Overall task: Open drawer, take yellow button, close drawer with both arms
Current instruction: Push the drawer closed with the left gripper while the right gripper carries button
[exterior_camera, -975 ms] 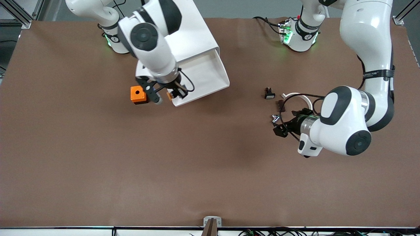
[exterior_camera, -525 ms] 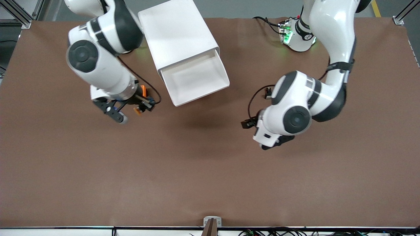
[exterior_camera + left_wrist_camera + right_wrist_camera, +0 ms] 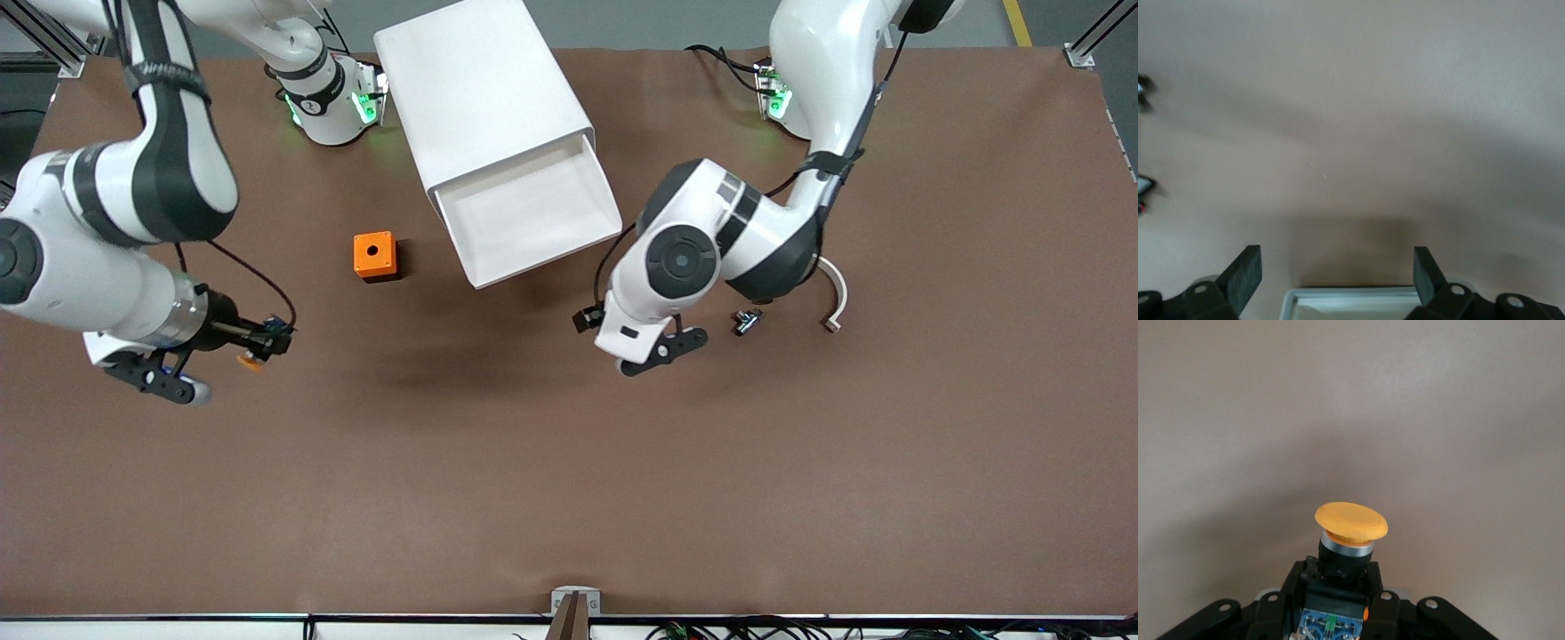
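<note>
Table [image 3: 569, 489]: brown mat, wide, mostly bare.

Cabinet [image 3: 480, 89]: boxy white, standing at the robots' edge of the table between the two arm bases. Its top drawer [image 3: 533, 218] is pulled out toward the front camera and looks empty.

Right arm: reaches out to its own end of the table. Right gripper [image 3: 258, 347] hangs over bare mat, jaws clenched on the button [image 3: 249, 359]. The right wrist view shows the button [image 3: 1350, 532] plainly: flat orange cap out front, black body pinched between the fingers, bluish rear end seated in the gripper [image 3: 1335, 600].

Left arm: held high over the mat just beside the drawer's open end. Left gripper [image 3: 1338, 273] released, nothing between the fingers [image 3: 1245, 270]; the drawer's front rim [image 3: 1358, 293] shows between them in the left wrist view.

Orange cube with a hole [image 3: 374, 256]: on the mat beside the drawer, toward the right arm's end.

White curved strip [image 3: 834, 298] and a small dark-and-silver part [image 3: 745, 322]: on the mat near the left arm.

Step, by my reading: drawer opened, button taken out; closing is left. The next move calls for the left gripper to meet the drawer front squarely and push along the slide, since the cabinet sits skewed.

Writing: none readable.
</note>
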`<state>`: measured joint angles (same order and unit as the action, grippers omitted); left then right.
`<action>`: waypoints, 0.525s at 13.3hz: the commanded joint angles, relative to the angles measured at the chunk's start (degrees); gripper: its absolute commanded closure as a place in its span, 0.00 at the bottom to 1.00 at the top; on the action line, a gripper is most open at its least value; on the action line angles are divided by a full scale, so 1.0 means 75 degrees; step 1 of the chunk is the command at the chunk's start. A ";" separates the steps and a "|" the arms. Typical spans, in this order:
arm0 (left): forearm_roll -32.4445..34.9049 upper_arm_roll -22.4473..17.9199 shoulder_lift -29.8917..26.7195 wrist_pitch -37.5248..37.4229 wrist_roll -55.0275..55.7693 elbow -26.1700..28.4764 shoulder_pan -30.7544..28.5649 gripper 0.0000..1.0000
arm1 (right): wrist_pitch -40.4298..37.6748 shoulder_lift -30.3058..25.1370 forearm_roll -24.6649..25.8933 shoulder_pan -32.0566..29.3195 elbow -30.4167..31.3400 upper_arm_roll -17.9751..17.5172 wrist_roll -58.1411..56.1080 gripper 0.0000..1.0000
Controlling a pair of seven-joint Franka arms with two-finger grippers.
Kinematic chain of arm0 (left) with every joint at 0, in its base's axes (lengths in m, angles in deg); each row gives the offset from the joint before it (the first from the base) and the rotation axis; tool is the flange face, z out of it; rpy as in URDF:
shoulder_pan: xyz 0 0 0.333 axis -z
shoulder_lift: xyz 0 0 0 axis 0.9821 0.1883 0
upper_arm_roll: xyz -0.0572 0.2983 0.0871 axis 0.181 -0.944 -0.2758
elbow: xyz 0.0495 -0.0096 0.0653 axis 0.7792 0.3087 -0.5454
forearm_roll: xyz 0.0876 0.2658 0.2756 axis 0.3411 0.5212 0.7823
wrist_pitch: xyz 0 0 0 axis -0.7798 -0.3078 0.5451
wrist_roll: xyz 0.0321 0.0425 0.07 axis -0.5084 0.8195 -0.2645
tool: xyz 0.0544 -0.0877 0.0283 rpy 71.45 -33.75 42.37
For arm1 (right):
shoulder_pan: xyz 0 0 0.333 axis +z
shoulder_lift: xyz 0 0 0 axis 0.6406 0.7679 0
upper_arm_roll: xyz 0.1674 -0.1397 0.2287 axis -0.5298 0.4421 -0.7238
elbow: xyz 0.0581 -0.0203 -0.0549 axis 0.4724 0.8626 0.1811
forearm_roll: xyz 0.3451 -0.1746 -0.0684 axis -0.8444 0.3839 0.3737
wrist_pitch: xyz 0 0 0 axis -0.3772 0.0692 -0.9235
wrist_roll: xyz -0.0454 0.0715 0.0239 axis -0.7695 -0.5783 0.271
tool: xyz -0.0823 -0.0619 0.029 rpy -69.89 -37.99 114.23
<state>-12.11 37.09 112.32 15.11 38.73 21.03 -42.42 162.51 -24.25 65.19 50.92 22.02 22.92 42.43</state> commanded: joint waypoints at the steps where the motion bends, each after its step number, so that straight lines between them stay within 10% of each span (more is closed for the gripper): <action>1: 0.0100 -0.0019 -0.0013 0.0124 0.0773 0.0147 0.0481 0.00 | 0.0428 0.0495 0.0075 -0.0469 -0.0067 -0.0160 -0.0967 0.98; 7: 0.0112 -0.0019 -0.0316 0.0019 0.1654 0.0661 0.1255 0.00 | 0.1622 0.1503 0.0356 -0.0704 0.0073 -0.0172 -0.2750 0.98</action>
<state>-12.09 37.19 112.90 15.22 49.61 22.00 -34.40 171.96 -14.94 66.74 47.13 22.52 22.76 25.47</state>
